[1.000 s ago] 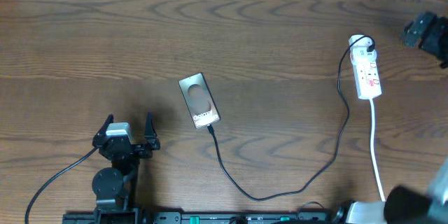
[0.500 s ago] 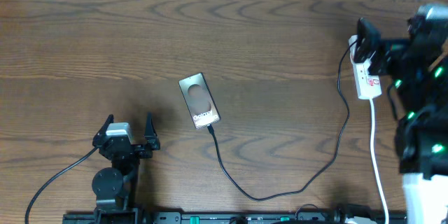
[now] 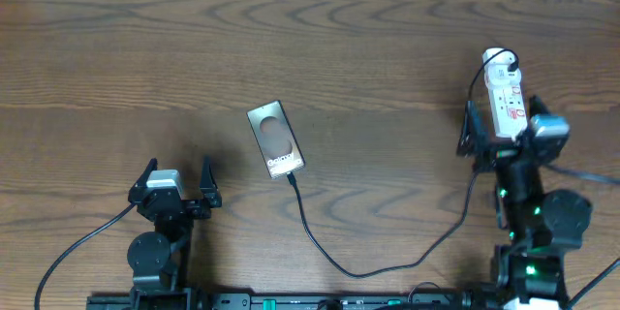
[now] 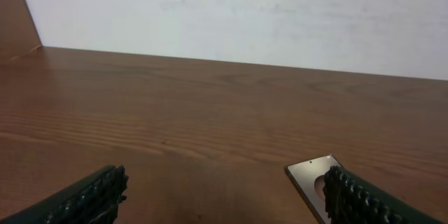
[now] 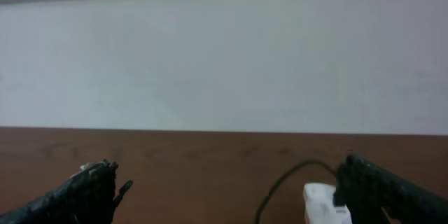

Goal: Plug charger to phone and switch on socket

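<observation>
Socket (image 3: 506,92) at the right side of the wooden table (image 3: 368,48), near end lying well below the widely spread fingers of the right gripper (image 3: 499,128); grips nothing. From the right wrist camera, sits low in frame, just inside the finger (image 5: 392,189) at frame right. Charger (image 3: 358,273) looping from the socket's far end toward the front edge and up to the phone (image 3: 276,139) at mid-table, tip at its lower edge; cannot tell whether seated. Left gripper (image 3: 178,165) wide open, empty, well apart from the phone, to its left and nearer the front.

Matt brown wood-grain table (image 3: 387,48), glossy silver-grey phone (image 3: 275,139) face, smooth white plastic socket (image 3: 505,89), matt black charger (image 3: 363,274) cable.
</observation>
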